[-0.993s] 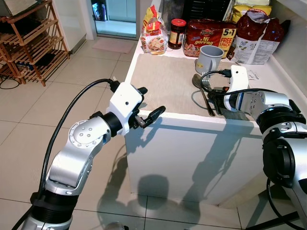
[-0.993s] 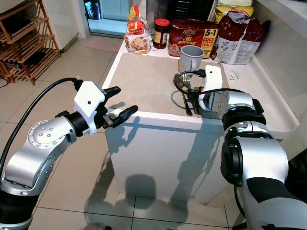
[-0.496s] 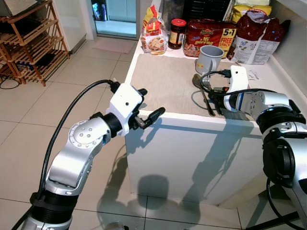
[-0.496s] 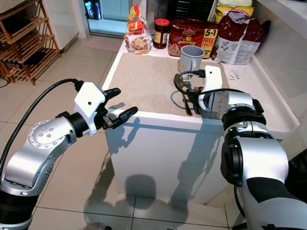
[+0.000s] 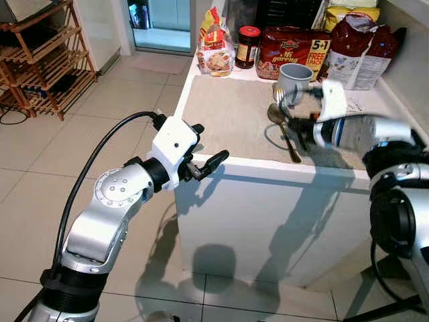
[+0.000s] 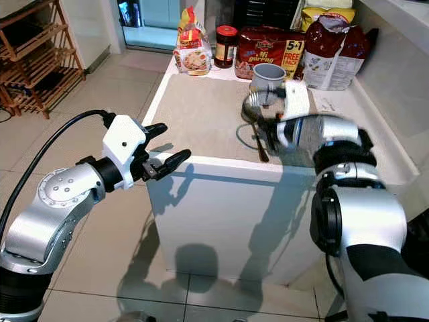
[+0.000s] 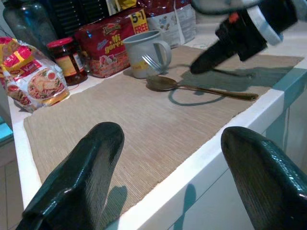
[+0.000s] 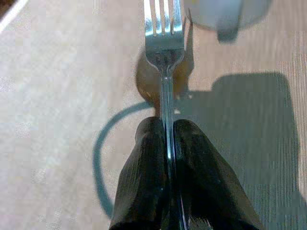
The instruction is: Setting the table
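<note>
- Caught mid-step in laying the cutlery: fork (image 8: 164,43) pinched by its handle between the two black fingers of the right pincer (image 8: 167,143), held clear above the tan placemat (image 5: 228,114), tines toward the grey mug (image 5: 293,79).
- Spoon (image 5: 281,127) seen lying flat on the placemat, directly under the raised fork, bowl end near the mug.
- Right arm blurred in the head views, so judged to be in motion.
- Left pincer (image 5: 204,151) hovering off the near-left corner of the bench (image 5: 255,176), fingers spread wide, gripping nothing.
- Jar (image 5: 248,47) and noodle packets (image 5: 295,50) lined along the far edge, well apart from the cutlery.
- Next, probably: carry the fork to a free spot on the placemat beside the spoon, lower it flat and parallel, then release without nudging spoon or mug.
</note>
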You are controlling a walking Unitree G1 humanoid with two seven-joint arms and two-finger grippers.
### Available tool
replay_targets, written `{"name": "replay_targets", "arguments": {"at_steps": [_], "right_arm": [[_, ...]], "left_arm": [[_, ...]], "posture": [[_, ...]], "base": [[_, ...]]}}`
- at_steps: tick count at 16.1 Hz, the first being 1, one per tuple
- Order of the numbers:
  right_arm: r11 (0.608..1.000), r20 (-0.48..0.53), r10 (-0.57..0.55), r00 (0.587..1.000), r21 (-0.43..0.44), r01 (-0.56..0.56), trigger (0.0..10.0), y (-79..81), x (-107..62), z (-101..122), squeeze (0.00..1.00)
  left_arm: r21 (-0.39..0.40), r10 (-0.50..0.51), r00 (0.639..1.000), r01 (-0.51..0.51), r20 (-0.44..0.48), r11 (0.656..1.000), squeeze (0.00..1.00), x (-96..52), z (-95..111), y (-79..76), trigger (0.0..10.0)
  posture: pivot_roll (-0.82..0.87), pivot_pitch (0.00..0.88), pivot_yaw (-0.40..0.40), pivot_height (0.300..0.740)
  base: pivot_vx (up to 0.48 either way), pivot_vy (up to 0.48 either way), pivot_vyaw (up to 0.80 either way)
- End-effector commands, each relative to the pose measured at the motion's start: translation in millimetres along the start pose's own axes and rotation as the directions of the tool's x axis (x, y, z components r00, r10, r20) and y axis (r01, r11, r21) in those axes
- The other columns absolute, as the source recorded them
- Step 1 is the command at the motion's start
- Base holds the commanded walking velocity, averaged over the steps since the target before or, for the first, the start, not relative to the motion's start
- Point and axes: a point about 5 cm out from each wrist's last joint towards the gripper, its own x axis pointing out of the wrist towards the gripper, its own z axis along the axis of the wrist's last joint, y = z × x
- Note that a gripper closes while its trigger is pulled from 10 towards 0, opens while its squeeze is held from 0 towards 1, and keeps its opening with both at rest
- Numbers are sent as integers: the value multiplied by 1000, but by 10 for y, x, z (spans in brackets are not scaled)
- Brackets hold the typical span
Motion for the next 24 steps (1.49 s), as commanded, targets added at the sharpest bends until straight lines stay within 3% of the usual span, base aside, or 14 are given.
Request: {"name": "replay_targets", "arguments": {"at_steps": [1,5,6,9,12,15,16,18,21,24], "right_arm": [[1000,24,9,1000,-29,-9,0,6,-59,122,0],[998,48,23,999,-52,-21,0,17,-102,185,0],[990,177,98,979,-114,-78,0,101,-154,295,0],[967,434,204,877,-227,-113,0,288,-297,265,0],[968,612,234,755,-216,-126,0,433,-542,74,0],[979,748,137,649,-200,23,0,476,-763,-92,0],[985,797,81,598,-155,72,0,481,-839,-150,0],[958,856,34,516,-175,227,0,487,-986,-237,0],[911,894,0,448,-185,369,0,486,-1089,-402,0],[913,908,-39,417,-136,383,0,471,-1122,-478,0]], "left_arm": [[14,-7,1000,7,11,1000,0,8,57,5,10000],[18,-4,1000,3,16,1000,0,8,68,16,10000],[24,55,998,-56,34,998,0,8,84,63,10000],[9,218,975,-218,40,976,0,-2,47,189,10000],[-26,284,957,-283,58,959,0,-18,64,227,10000],[-55,354,932,-350,83,935,0,14,96,253,10000],[-68,363,926,-358,99,931,0,25,122,234,10000],[-103,357,925,-346,128,933,0,32,151,167,10000],[-116,330,935,-316,130,942,0,43,137,101,10000],[-127,321,936,-304,143,944,0,51,158,82,10000]], "posture": [[93,0,-42,740],[94,0,-45,740],[93,0,-49,740],[89,0,-50,740],[75,0,-49,740],[69,0,-50,740],[71,0,-54,740],[69,0,-56,740],[64,0,-54,740],[63,4,-51,740]], "base": [[0,0,0],[0,0,0],[0,0,0],[0,0,0],[0,0,0],[0,0,0],[0,0,0],[0,0,0],[0,0,0],[0,0,0]]}}
